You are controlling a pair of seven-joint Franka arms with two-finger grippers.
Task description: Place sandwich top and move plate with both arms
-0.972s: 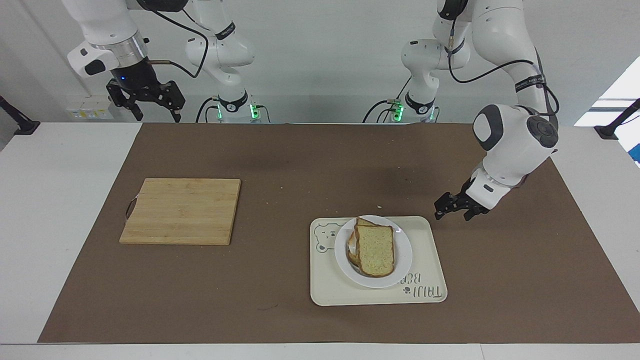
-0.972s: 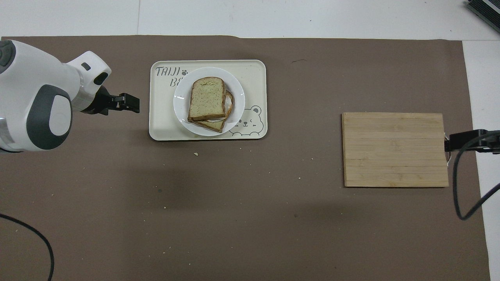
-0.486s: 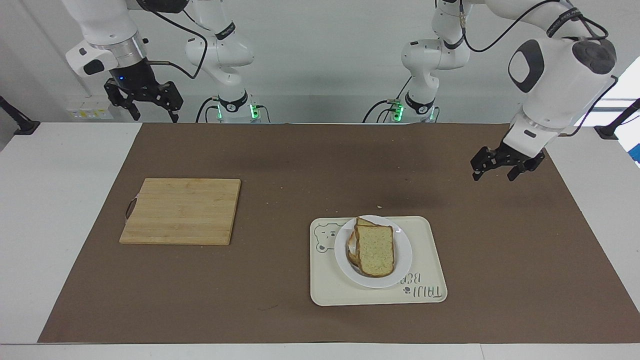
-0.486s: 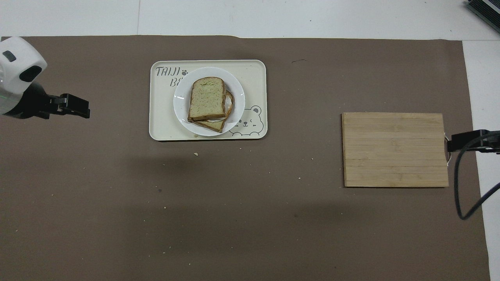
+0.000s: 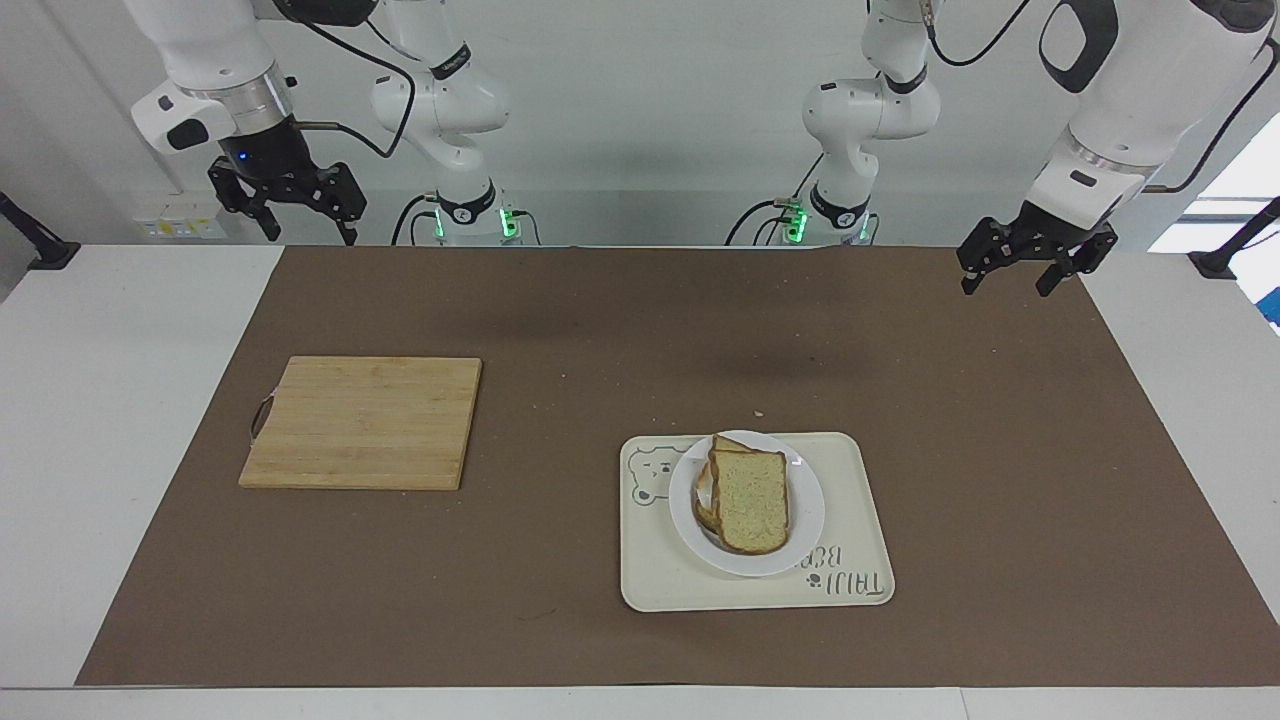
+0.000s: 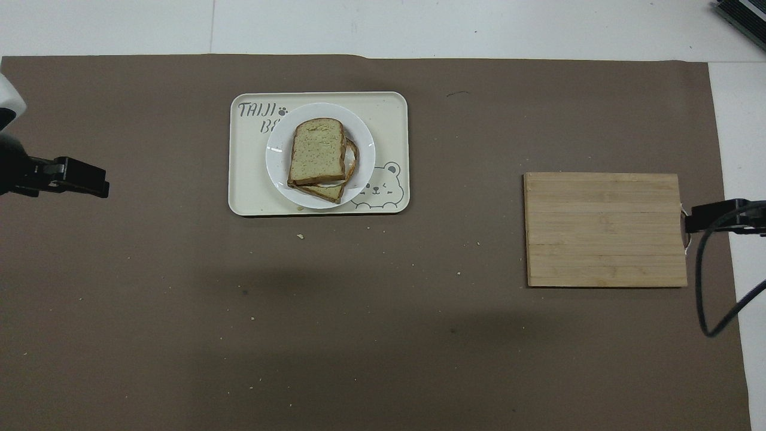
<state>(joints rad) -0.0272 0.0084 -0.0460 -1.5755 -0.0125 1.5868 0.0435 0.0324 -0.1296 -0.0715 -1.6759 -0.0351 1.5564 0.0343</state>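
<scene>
The sandwich top (image 5: 752,500) on the plate (image 5: 806,510) lies well apart from the empty, wide left gripper (image 5: 1010,284); the right gripper (image 5: 310,235) is also wide.

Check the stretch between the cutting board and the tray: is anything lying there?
Between the cutting board and the tray lies only bare brown mat with a few crumbs, clearest in the overhead view.

1. The sandwich top (image 5: 752,502) is covering most of the lower slice (image 5: 706,508).
2. The overhead view's edge is cutting off the left hand (image 6: 72,178).
3. The plate (image 6: 365,157) is hiding part of the tray's (image 6: 251,191) lettering.
</scene>
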